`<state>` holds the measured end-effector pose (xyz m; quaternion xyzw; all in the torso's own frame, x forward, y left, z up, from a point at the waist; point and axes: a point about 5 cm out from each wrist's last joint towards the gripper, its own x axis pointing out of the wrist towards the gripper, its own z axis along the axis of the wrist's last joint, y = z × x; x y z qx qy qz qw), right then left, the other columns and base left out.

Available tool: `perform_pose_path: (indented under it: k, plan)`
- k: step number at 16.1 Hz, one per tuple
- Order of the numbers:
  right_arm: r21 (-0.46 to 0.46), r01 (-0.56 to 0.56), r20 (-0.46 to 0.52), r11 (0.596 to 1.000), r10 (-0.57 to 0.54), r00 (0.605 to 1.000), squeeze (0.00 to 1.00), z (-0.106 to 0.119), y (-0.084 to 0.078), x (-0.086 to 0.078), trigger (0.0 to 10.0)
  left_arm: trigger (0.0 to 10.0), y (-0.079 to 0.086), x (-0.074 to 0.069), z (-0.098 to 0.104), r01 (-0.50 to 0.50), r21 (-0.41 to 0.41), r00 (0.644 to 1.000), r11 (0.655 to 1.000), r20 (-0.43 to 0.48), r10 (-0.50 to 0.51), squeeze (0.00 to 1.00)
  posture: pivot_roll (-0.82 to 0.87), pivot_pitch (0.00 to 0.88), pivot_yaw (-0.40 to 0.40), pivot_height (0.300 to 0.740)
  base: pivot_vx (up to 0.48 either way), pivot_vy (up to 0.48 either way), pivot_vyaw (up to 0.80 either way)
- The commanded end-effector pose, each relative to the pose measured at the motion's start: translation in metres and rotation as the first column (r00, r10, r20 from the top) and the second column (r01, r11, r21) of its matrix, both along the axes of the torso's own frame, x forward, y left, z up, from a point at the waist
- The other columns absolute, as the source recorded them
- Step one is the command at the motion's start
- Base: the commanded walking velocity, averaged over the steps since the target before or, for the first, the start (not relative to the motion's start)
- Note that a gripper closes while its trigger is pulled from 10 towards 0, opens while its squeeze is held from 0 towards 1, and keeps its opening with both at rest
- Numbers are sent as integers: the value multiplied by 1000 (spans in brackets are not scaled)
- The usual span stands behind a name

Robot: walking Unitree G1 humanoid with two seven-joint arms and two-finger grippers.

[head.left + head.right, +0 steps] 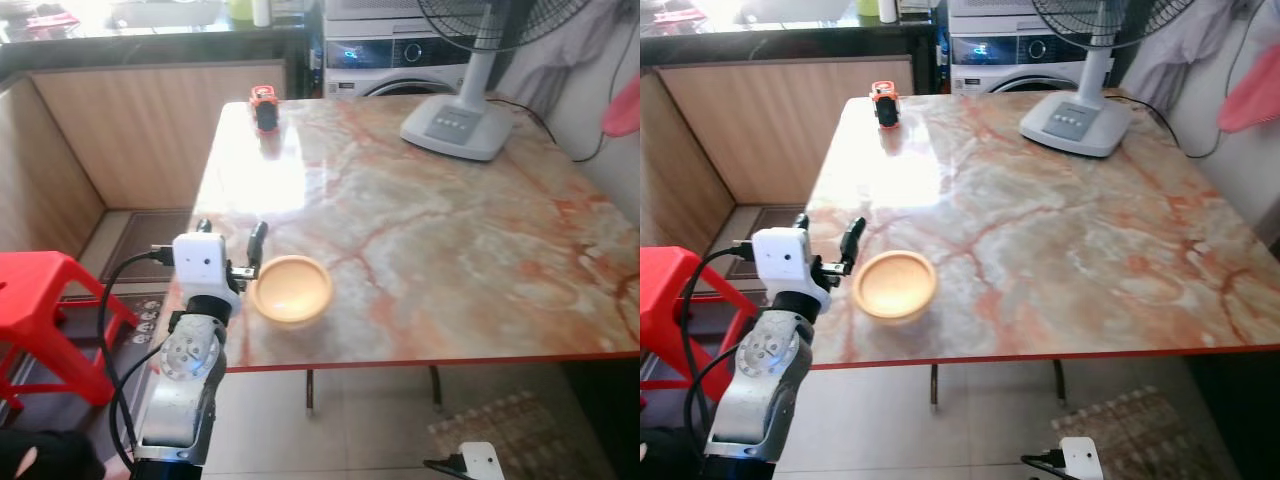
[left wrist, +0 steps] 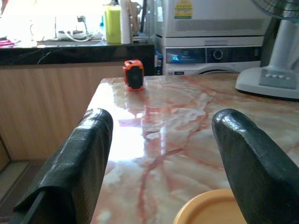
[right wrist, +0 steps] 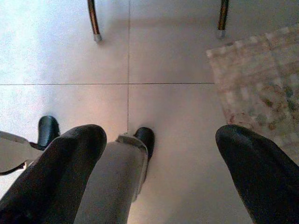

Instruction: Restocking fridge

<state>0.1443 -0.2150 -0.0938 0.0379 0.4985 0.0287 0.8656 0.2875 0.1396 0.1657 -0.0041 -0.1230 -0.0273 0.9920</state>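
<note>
A shallow yellow-orange bowl [image 1: 291, 288] sits on the marble table [image 1: 430, 240] close to its front left corner. My left gripper [image 1: 230, 236] is open just left of the bowl, at the table's edge, with its fingers pointing toward the far side of the table. In the left wrist view the bowl's rim [image 2: 211, 209] lies low beside one black finger [image 2: 248, 161], and nothing is between the fingers. My right gripper [image 3: 159, 170] hangs open over the tiled floor, below the table's front edge.
A small orange and black object [image 1: 264, 106] stands at the table's far left. A fan base [image 1: 458, 128] sits at the far right, with a washing machine [image 1: 400, 55] behind. A red stool [image 1: 40, 310] stands left of me, a rug [image 1: 500, 425] under the table.
</note>
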Motion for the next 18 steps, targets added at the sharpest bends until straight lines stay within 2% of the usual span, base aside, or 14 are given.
perform_pose_path:
  k: [1,8,10,14,15,16,17,18]
  plan:
    - [-3,0,-1,1000,0,1000,0,0,-2,-1,10000,10000,-2,0,1,1,6,1000,1000,2,-1,0,-27,17,12,740,0,-405,0]
    - [-2,-4,-1,1000,4,1000,0,0,-2,-1,10000,10000,0,-2,-1,-6,-16,1000,1000,-1,6,0,-23,20,8,740,0,0,0]
    - [-2,-4,-1,1000,4,1000,0,0,-2,-1,10000,10000,5,-5,-7,-28,-50,999,998,-29,26,0,-22,23,8,740,0,0,0]
    - [-1,-2,1,1000,2,1000,0,0,-2,-1,10000,10000,23,-10,-20,-97,-167,992,981,-97,82,0,-23,26,9,740,0,0,0]
    - [-2,-4,1,1000,4,1000,0,0,-2,-1,10000,10000,36,-10,-27,-145,-215,983,966,-146,115,0,-17,27,7,740,0,0,0]
    - [-2,-6,0,1000,6,1000,0,0,-2,-1,10000,10000,38,-9,-27,-149,-239,981,960,-154,113,0,-17,27,7,740,0,0,0]
    - [-3,-5,1,1000,5,1000,0,1,-3,0,10000,10000,40,-1,-35,-153,-302,969,941,-234,83,0,-14,31,4,740,0,0,0]
    - [-3,-5,2,1000,5,1000,0,1,-3,0,10000,10000,39,1,-37,-154,-338,965,928,-253,68,0,-18,32,5,740,0,0,0]
